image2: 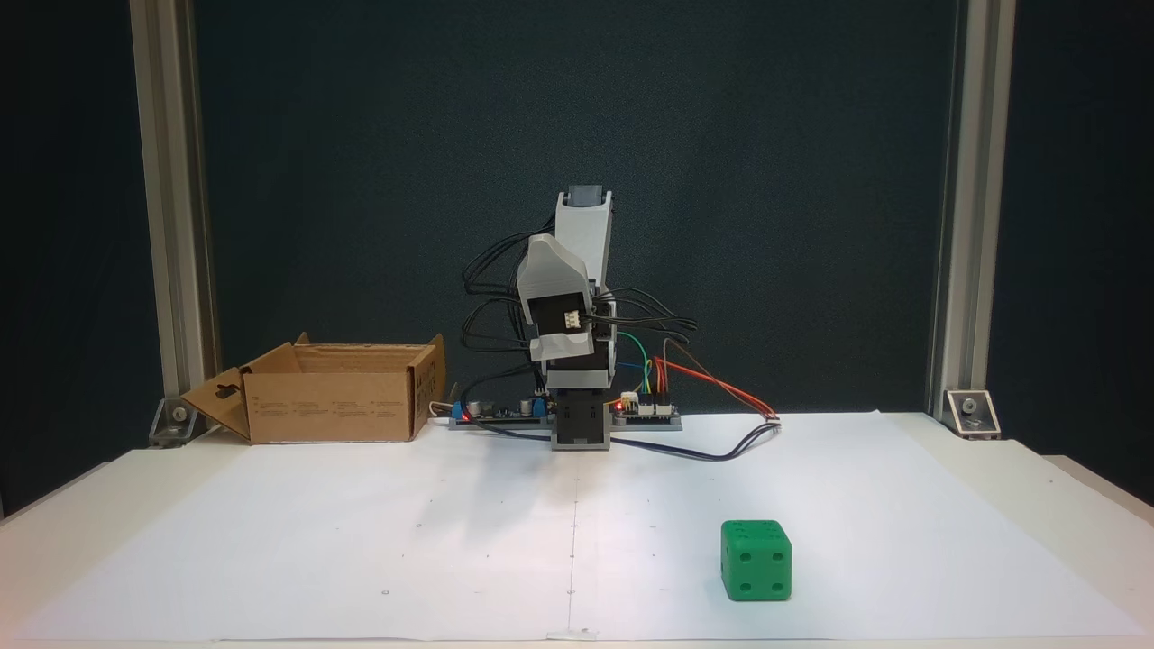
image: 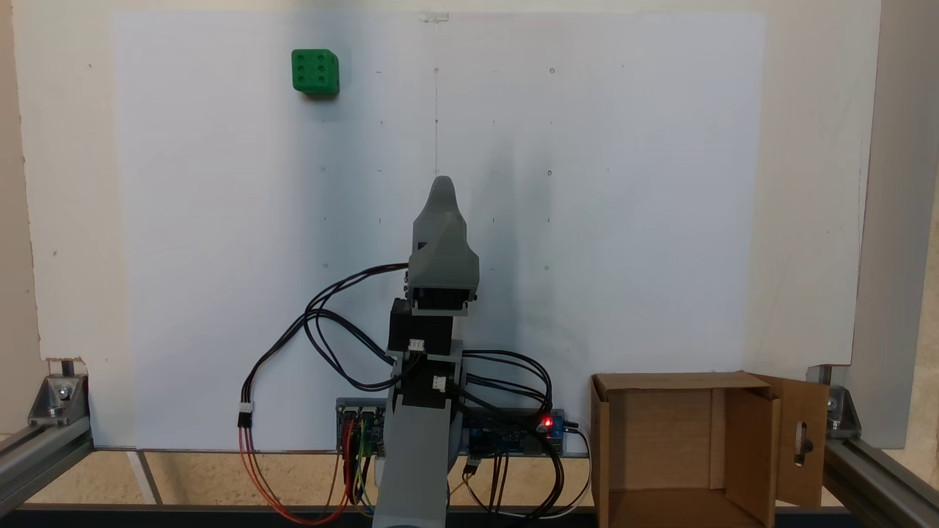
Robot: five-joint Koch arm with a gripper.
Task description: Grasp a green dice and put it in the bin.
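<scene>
The green dice (image: pixel 315 71) lies alone on the white paper, far from the arm's base, at the upper left in one fixed view. In the other fixed view the green dice (image2: pixel 755 560) sits near the front, right of centre. The bin (image: pixel 748 440) is an open cardboard box beside the base, with a slotted flap standing outward; the bin (image2: pixel 329 406) stands at the back left here. My grey gripper (image: pixel 442 183) is folded over the base, well short of the dice, and its jaws overlap so their state is hidden. The arm (image2: pixel 584 225) stands upright.
A controller board (image2: pixel 645 410) with a red light and loose cables (image: pixel 323 345) sit around the base. Aluminium frame posts (image2: pixel 956 207) stand at the table's corners. The white paper sheet (image: pixel 623 183) covers most of the table.
</scene>
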